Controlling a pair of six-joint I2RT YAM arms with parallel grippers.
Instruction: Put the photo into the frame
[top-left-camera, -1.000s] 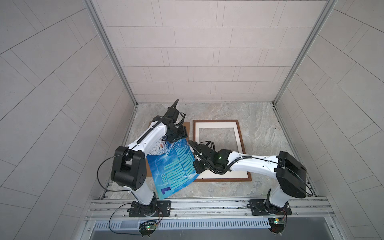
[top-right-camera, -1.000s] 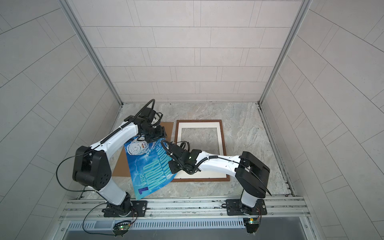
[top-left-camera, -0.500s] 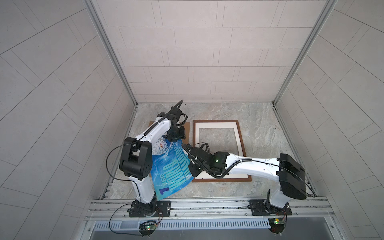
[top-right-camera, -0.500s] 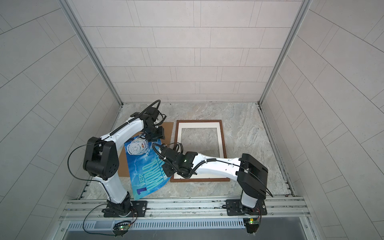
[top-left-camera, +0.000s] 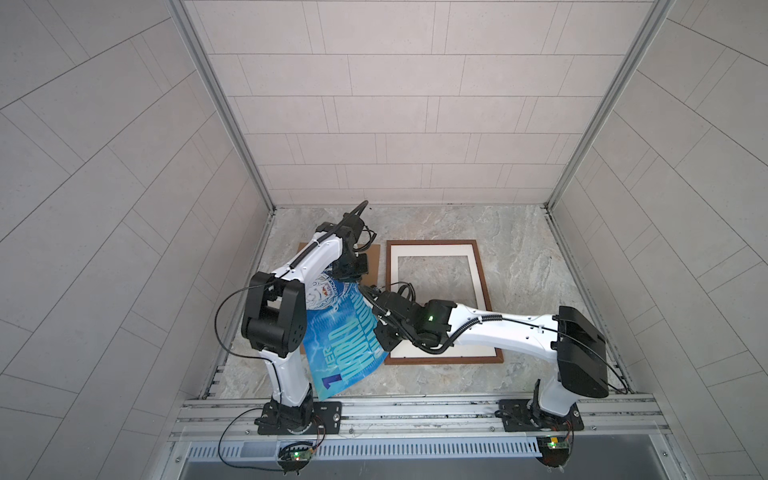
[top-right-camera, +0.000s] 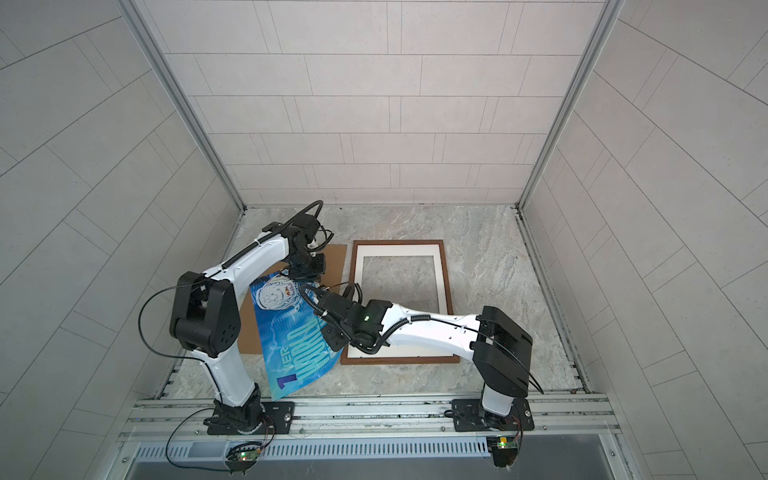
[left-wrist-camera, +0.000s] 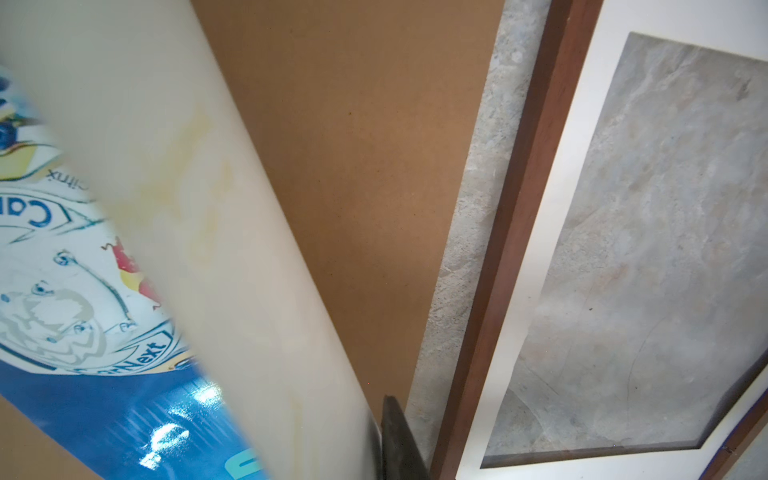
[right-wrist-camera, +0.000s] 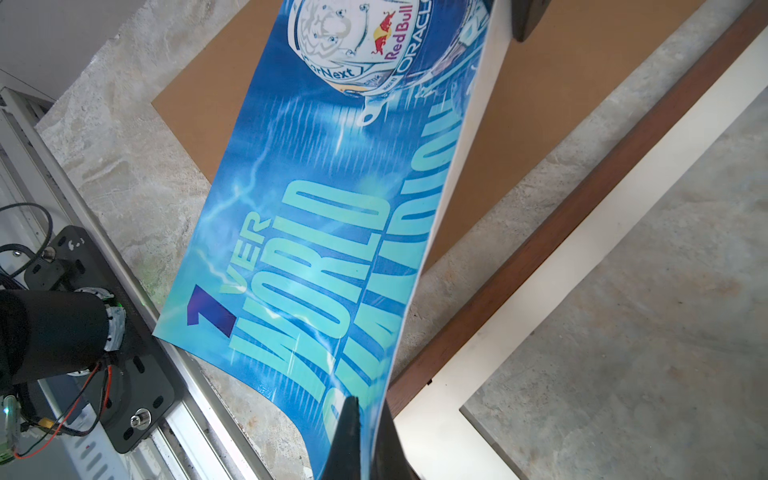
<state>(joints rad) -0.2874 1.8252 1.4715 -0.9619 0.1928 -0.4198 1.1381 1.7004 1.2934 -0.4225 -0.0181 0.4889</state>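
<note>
Left jaws have now closed on the top edge of the photo (top-left-camera: 345, 345).
Right jaws pinch its side; it curls beside the frame (right-wrist-camera: 582, 203).

In a top view the photo (top-right-camera: 291, 332), blue with a white helmet at its far end and light-blue lettering toward its near end, is held bent above the brown backing board (top-right-camera: 336, 259) on the left part of the marble table (top-right-camera: 482, 249). The left gripper (top-right-camera: 303, 277) is closed on its far edge beside the helmet, and the right gripper (top-right-camera: 333, 341) reaches across and pinches its right edge. Just to the right lies the dark-brown frame (top-right-camera: 448, 286) with the white mat (top-right-camera: 397, 250) inside it, and the table shows through the opening.
</note>
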